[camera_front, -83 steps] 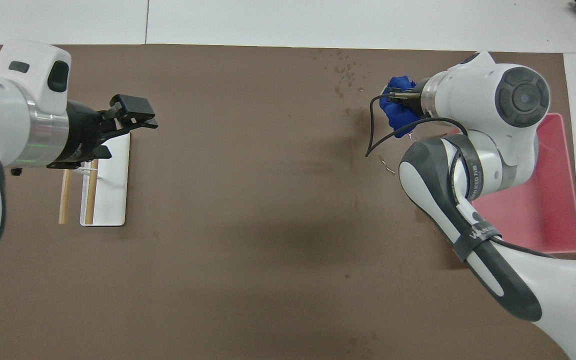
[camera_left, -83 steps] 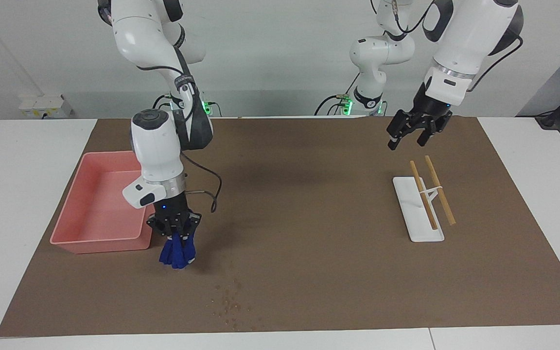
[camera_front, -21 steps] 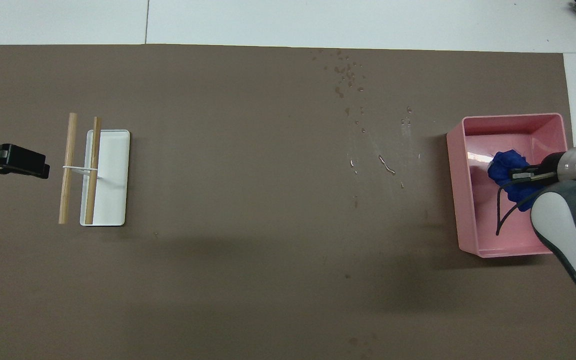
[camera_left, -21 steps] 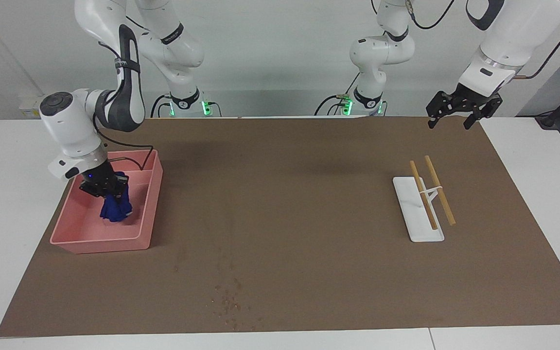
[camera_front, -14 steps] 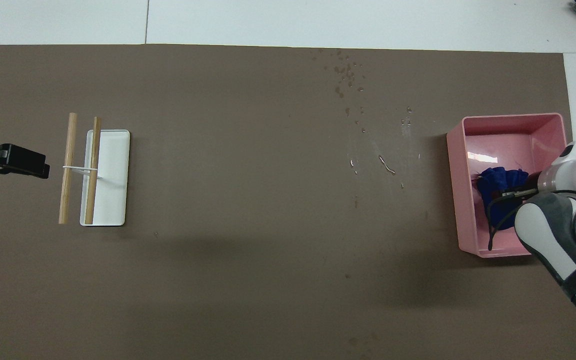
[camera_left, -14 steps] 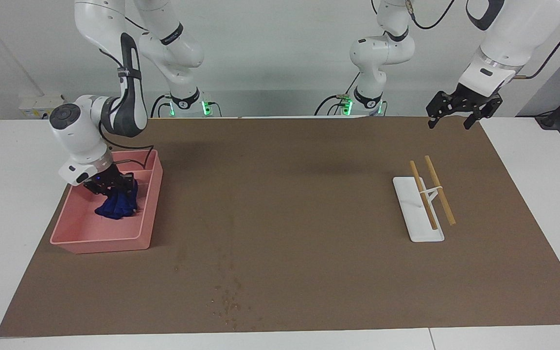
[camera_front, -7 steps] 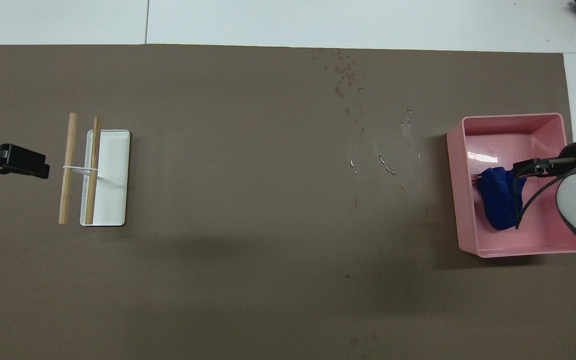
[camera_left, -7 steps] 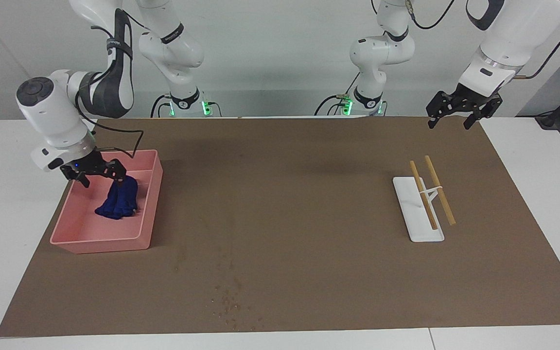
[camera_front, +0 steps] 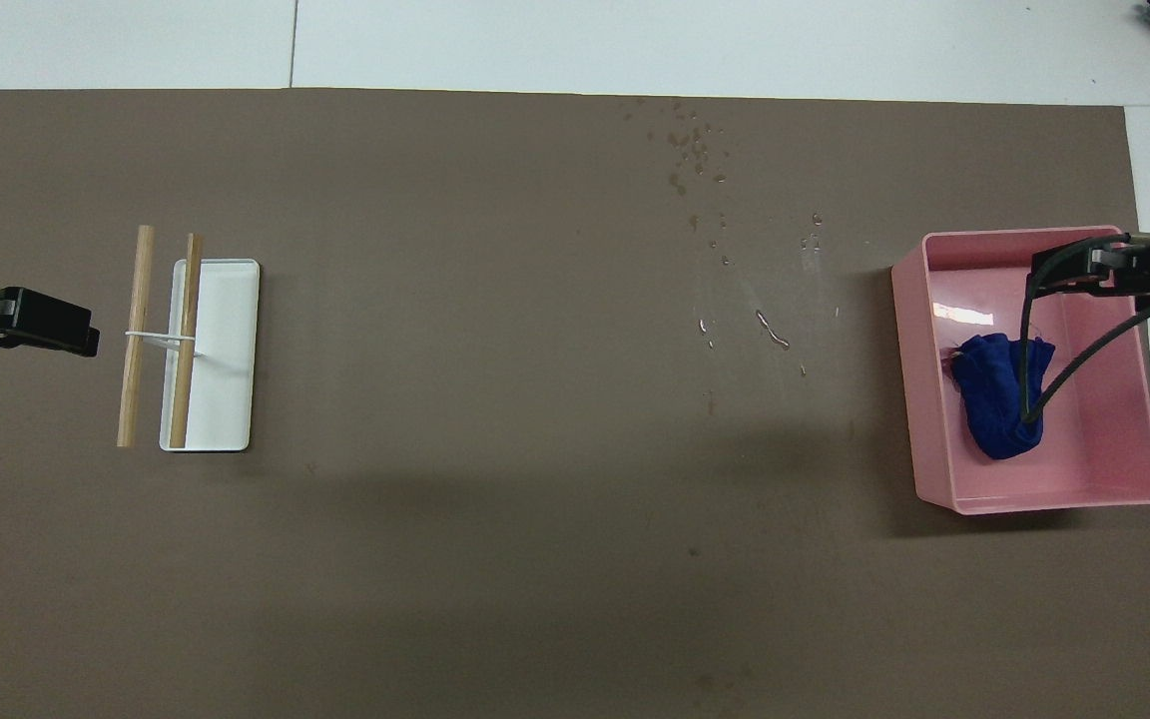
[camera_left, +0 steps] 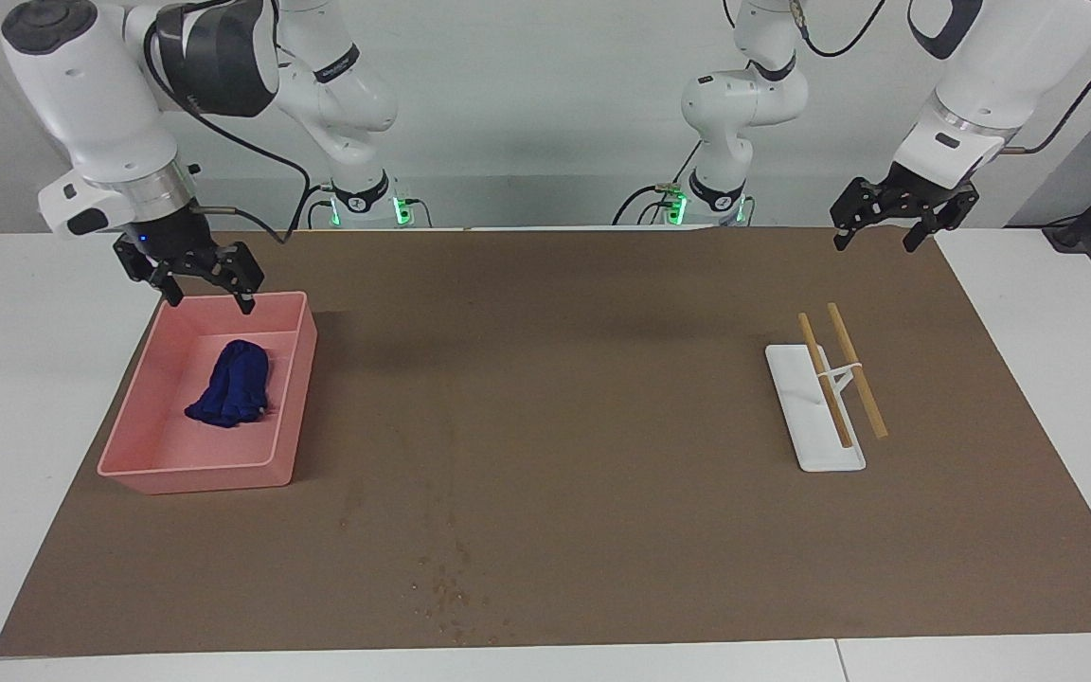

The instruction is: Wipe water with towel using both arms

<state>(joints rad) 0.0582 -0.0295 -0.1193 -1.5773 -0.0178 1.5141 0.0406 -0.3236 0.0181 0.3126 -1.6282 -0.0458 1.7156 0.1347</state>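
The towel (camera_left: 231,384) is seen dropped in the pink bin (camera_left: 292,398) at frame left, both the right pincer (camera_left: 204,281) above and the waiting left pincer (camera_left: 889,224) upper right spread apart, while droplets (camera_left: 446,587) remain on the counter (camera_left: 555,398).

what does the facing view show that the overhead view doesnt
Only the facing view shows the bases and more of the arms, and the right gripper open and raised over the pink bin's robot-side rim. Only the overhead view shows shiny water streaks between the droplets and bin. Both show the towel in the bin, the white tray, and the left gripper waiting.
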